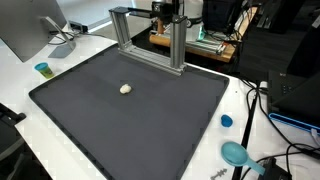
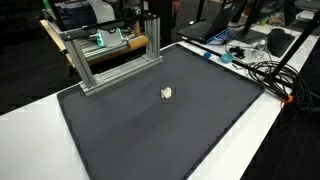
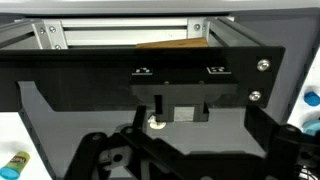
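A small cream-coloured lump (image 1: 125,89) lies alone on the black mat (image 1: 150,125). It also shows in the other exterior view (image 2: 167,93), and in the wrist view (image 3: 155,124) it is partly hidden behind a dark bracket. My gripper (image 3: 190,142) shows in the wrist view as dark fingers spread wide apart, with nothing between them. It hangs well above the mat, back from the lump. In both exterior views only part of the arm (image 1: 165,9) shows, behind the aluminium frame (image 1: 150,38).
The aluminium frame (image 2: 110,55) stands on the mat's far edge. A yellow-green cup (image 1: 42,69), a blue cap (image 1: 226,121) and a teal round object (image 1: 235,153) sit on the white table. Cables (image 2: 262,70) run along one side. A monitor (image 1: 28,25) stands at a corner.
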{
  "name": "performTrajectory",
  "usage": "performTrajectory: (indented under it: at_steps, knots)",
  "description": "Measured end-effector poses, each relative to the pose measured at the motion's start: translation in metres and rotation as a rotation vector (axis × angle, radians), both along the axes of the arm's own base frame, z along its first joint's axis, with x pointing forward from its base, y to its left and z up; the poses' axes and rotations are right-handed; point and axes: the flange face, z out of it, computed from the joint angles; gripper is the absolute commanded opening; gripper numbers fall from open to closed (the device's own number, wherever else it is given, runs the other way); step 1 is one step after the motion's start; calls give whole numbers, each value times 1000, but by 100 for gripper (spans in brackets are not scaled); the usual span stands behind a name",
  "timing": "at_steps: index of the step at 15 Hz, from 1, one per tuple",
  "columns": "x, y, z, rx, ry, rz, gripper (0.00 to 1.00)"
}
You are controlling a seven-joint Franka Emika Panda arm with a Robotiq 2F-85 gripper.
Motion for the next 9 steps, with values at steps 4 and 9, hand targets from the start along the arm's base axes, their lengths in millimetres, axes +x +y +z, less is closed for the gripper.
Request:
performTrajectory:
  at_steps: [4, 9]
  knots:
    - [6, -5, -7, 10, 6, 10, 100]
    - [10, -9, -17, 16, 30, 25, 100]
